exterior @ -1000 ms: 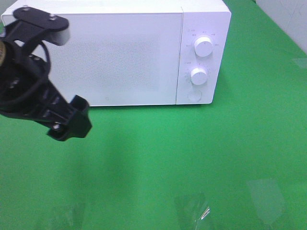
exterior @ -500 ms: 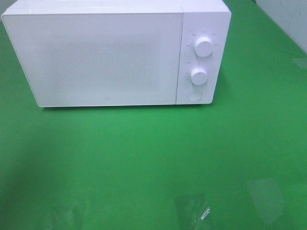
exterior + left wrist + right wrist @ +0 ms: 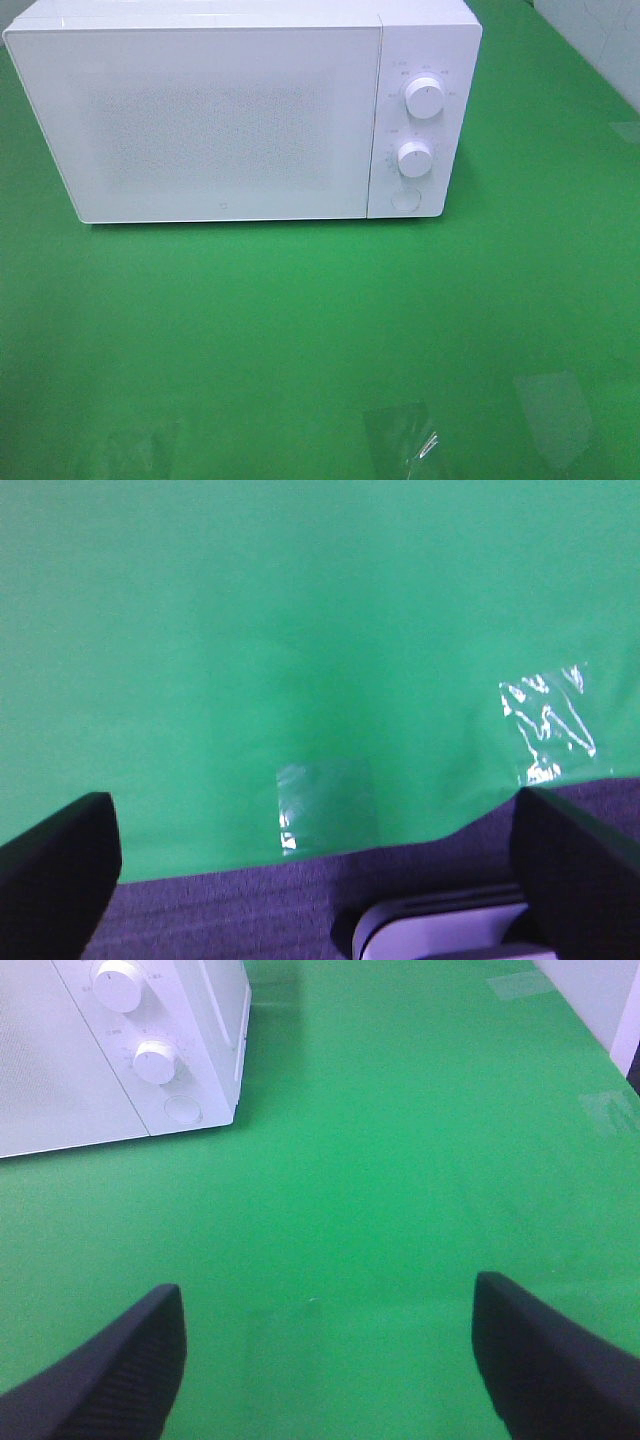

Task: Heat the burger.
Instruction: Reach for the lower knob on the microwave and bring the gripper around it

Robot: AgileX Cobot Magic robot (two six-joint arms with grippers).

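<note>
Two grippers are shown spread wide with nothing held: the left gripper point(image 3: 315, 830) above the green cloth point(image 3: 300, 630) edge, the right gripper point(image 3: 330, 1335) near the closed white microwave point(image 3: 60, 1070). The burger cannot be located.

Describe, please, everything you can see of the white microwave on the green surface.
The microwave is a white, glossy box standing upright on the green surface, toward its far side; nothing else touches it. Its door, shut, covers most of the front and has a faint speckled window. Right of the door in the high view, a control strip carries an upper knob, a lower knob and a round button beneath, all white. Markings ring the knobs, too small to read.
</note>
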